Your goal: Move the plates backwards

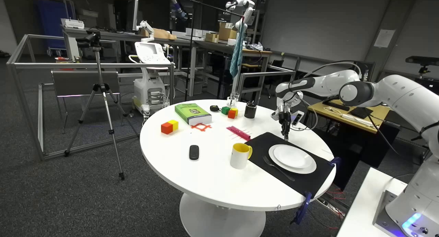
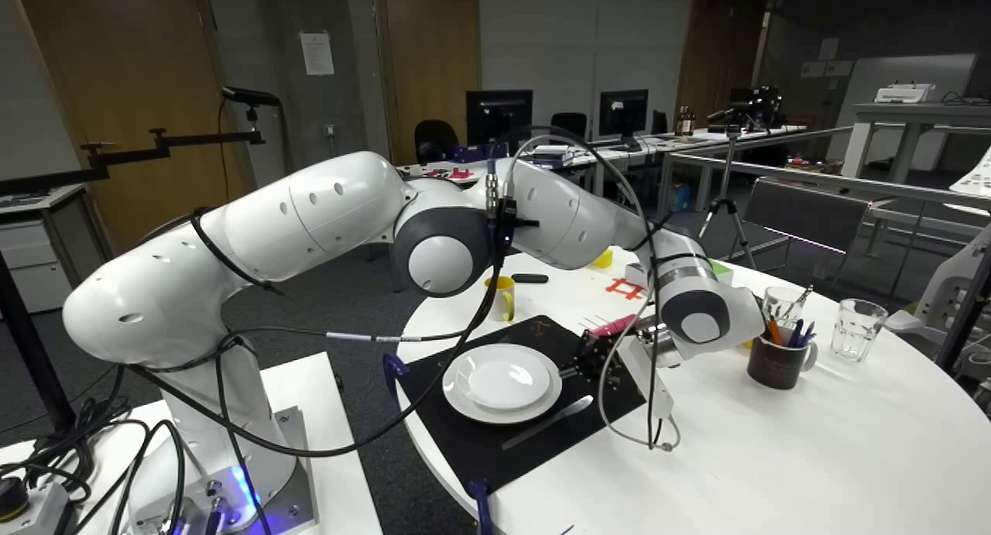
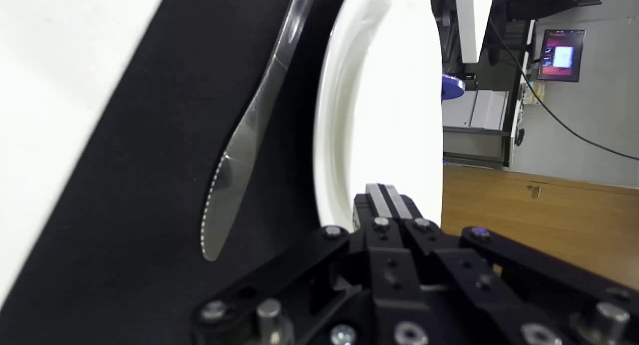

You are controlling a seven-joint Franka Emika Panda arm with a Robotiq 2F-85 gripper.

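The plates [image 1: 293, 158] sit on the black mat [image 1: 264, 145]. Over the mat hangs my tool [image 3: 386, 199], tips together, perhaps touching their rim; pushing too high could slide only the top plate [image 2: 507, 380].

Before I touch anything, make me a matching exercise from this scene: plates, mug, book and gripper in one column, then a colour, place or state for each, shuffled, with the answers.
1. plates
2. mug
3. book
4. gripper

A. green cover
B. jaws shut together
C. stacked on the black mat
D. white outside, yellow inside

Right pairs: 1-C; 2-D; 3-A; 4-B
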